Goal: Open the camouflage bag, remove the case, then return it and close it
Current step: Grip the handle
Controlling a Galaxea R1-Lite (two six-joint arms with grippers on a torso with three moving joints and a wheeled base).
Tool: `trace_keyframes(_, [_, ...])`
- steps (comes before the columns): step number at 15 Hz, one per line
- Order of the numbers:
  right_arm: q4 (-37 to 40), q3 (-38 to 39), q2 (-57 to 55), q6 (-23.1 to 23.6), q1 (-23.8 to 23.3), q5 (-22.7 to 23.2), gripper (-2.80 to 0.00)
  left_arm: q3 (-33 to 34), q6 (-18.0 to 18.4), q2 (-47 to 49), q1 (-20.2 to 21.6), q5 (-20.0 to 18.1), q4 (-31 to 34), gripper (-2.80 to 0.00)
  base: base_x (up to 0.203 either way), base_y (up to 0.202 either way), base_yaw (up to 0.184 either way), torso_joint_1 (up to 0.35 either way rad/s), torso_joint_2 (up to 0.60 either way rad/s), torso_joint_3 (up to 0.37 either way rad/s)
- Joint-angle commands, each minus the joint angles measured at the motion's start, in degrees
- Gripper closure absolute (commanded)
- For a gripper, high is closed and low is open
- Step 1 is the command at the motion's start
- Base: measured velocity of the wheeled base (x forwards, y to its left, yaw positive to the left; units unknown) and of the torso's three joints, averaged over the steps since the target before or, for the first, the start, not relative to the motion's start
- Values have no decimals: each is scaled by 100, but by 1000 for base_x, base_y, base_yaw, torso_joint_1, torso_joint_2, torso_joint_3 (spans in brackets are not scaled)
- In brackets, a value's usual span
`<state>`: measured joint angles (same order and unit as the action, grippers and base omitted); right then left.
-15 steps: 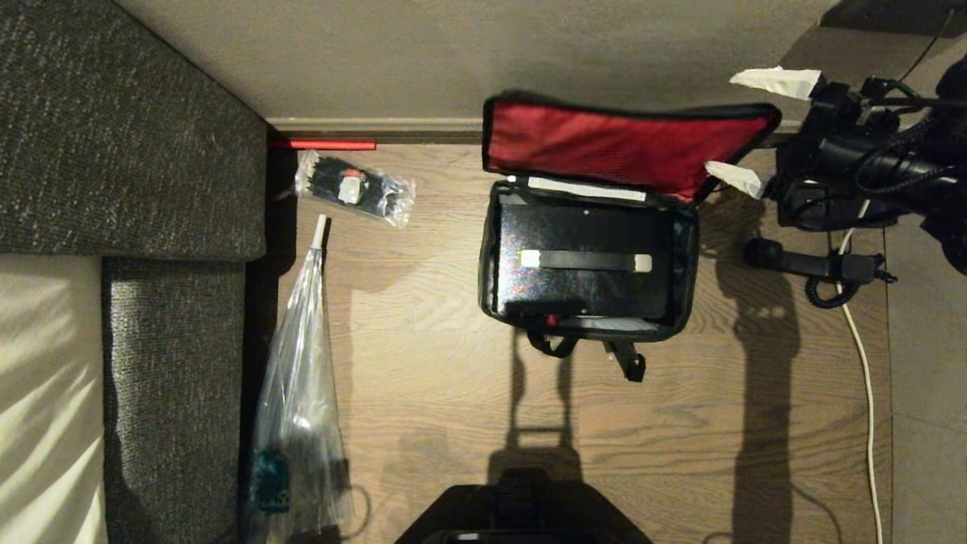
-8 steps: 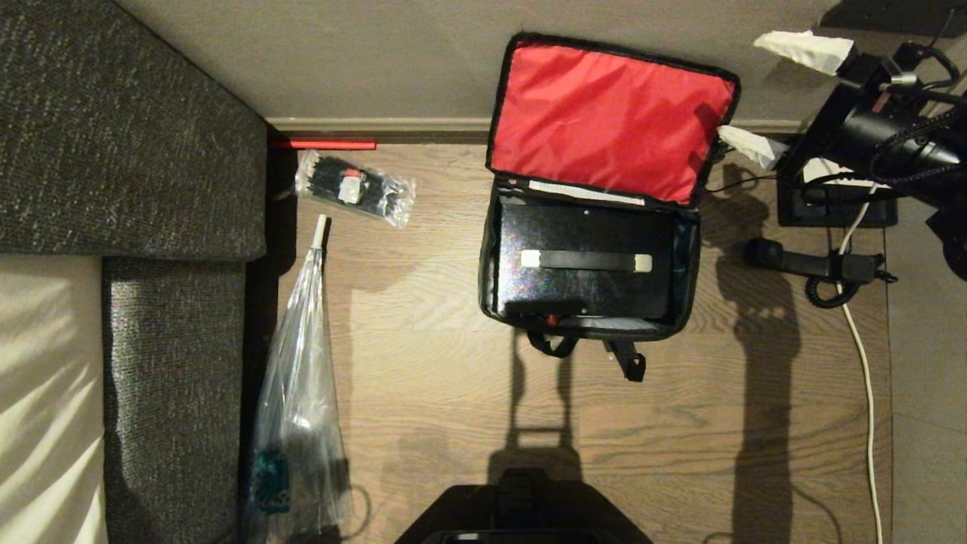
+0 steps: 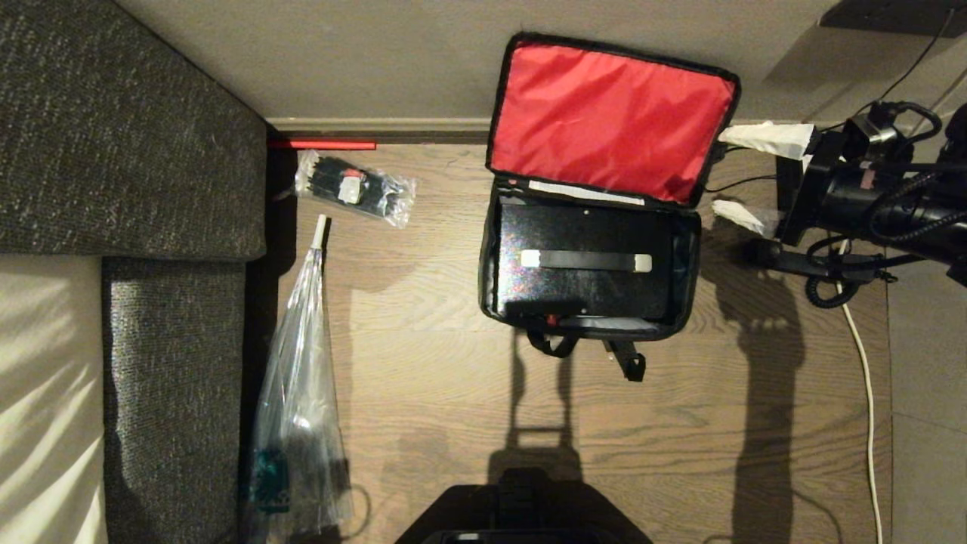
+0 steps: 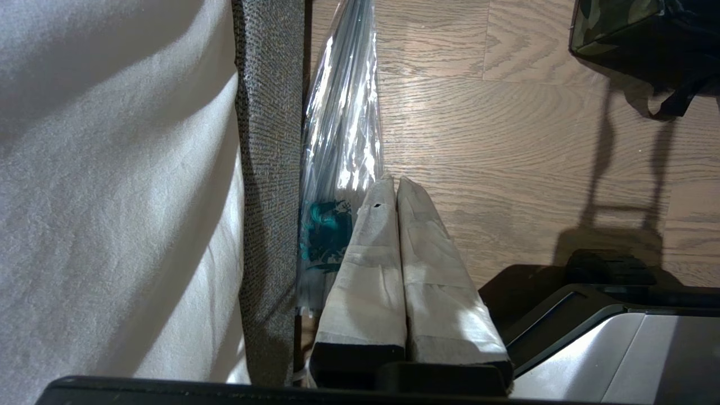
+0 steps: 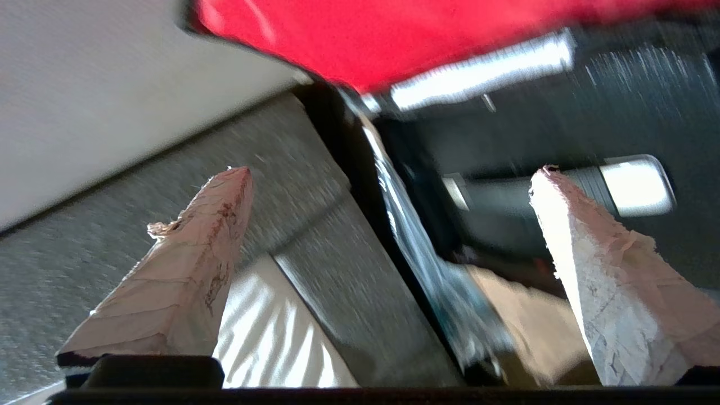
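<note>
Camouflage bag (image 3: 589, 257) lies on the wood floor, its red-lined flap propped against the wall so we see the case (image 3: 582, 261) inside, our empty right gripper (image 3: 744, 177) spread just beside it.

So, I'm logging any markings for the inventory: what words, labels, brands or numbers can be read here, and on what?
None can be read.
Flat black rigid case in the open camouflage fabric bag: pale tabs on its strap, no text legible.
Small clear plastic packet: white-and-red tag, too small to read.
Long clear plastic bag: teal print, blurred.
</note>
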<state>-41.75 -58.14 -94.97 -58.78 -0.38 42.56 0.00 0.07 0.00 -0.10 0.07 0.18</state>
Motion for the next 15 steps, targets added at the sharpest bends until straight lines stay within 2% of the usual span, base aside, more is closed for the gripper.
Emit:
trace_keyframes(1, [423, 228, 368, 557, 2, 13, -280, 0, -7, 0, 1, 1, 0, 0, 0, 0, 0, 0, 0, 0])
trace_keyframes(3, [760, 601, 670, 1685, -23, -139, -280, 0, -7, 0, 1, 1, 0, 0, 0, 0, 0, 0, 0, 0])
trace_keyframes(6, [1520, 1423, 1135, 3355, -39, -1492, -280, 0, -7, 0, 1, 1, 0, 0, 0, 0, 0, 0, 0, 0])
trace_keyframes(7, [1680, 1775, 1367, 3826, -44, -1781, 0, 0, -7, 0, 1, 1, 0, 0, 0, 0, 0, 0, 0, 0])
trace_keyframes(8, [1776, 2047, 1664, 4197, -59, -1988, 0, 0, -7, 0, 1, 1, 0, 0, 0, 0, 0, 0, 0, 0])
trace_keyframes(12, [2297, 2686, 2648, 5187, -93, -2808, 0, 0, -7, 0, 1, 1, 0, 0, 0, 0, 0, 0, 0, 0])
trace_keyframes(15, [2707, 2926, 3223, 5306, -88, -3191, 0, 0, -7, 0, 1, 1, 0, 0, 0, 0, 0, 0, 0, 0])
